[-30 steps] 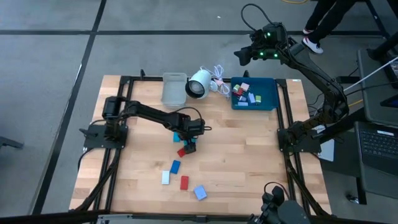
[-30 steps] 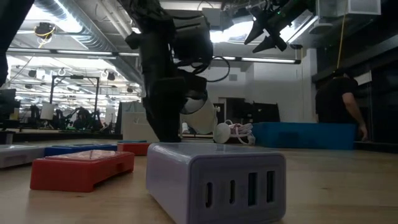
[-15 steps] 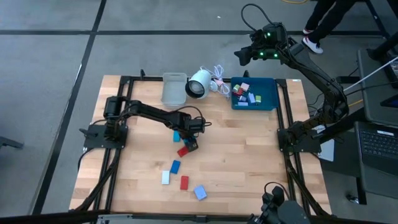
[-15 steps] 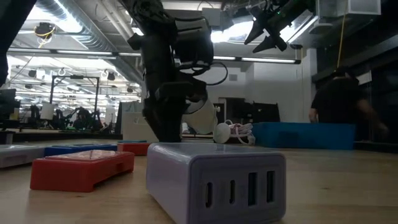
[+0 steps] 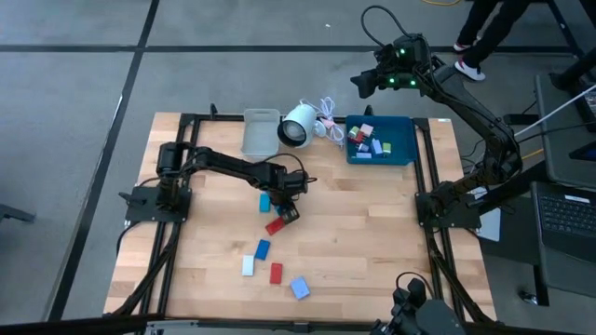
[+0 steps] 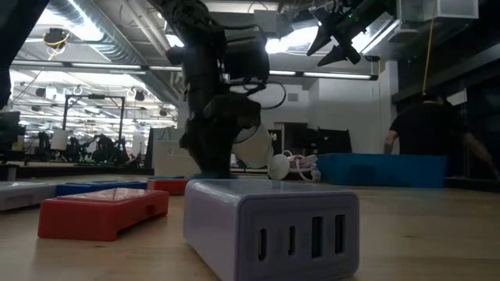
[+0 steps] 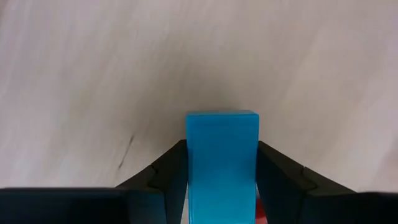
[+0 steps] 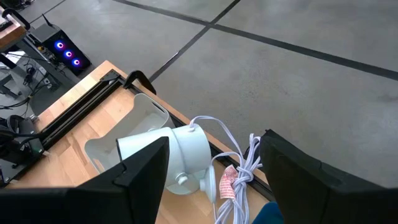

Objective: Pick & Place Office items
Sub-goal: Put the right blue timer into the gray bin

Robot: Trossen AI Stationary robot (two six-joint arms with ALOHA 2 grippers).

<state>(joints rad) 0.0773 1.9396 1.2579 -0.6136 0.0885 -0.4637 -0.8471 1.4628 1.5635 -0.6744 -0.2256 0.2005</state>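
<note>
Two dark fingers [image 7: 171, 177] of my left gripper [image 5: 288, 210] are clenched on a light-blue block [image 7: 222, 160], which sits squarely between them above the wooden tabletop [image 5: 372, 223]. Just beyond my fingertips a red block [image 5: 275, 226] lies on the wood, and another light-blue block [image 5: 264, 202] rests beside my wrist. My right gripper [image 5: 362, 82] hangs high past the tabletop's far edge, fingers [image 8: 140, 171] spread wide and released, above the white round camera [image 8: 174, 155] and its cord, near the blue tray [image 5: 402, 153].
</note>
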